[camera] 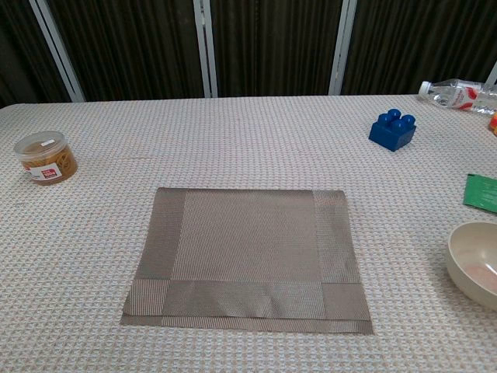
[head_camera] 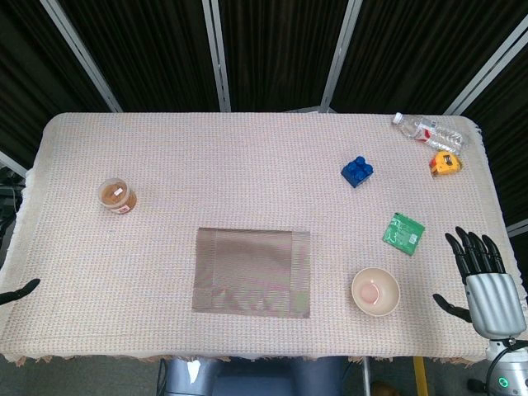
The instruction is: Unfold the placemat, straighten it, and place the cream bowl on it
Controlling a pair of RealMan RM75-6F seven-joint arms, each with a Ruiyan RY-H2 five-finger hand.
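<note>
Head view: the placemat (head_camera: 253, 271) lies still folded, near the counter's (head_camera: 247, 157) front edge, a doubled layer showing along its near side. The bowl (head_camera: 376, 291), cream and empty, sits just right of it, apart. The right hand (head_camera: 485, 276) hovers beyond the bowl, fingers spread, holding nothing. Only a fingertip of the left hand (head_camera: 20, 290) shows; its state cannot be told. Unfolding has likely not begun; the next move calls for gripping a mat edge.
</note>
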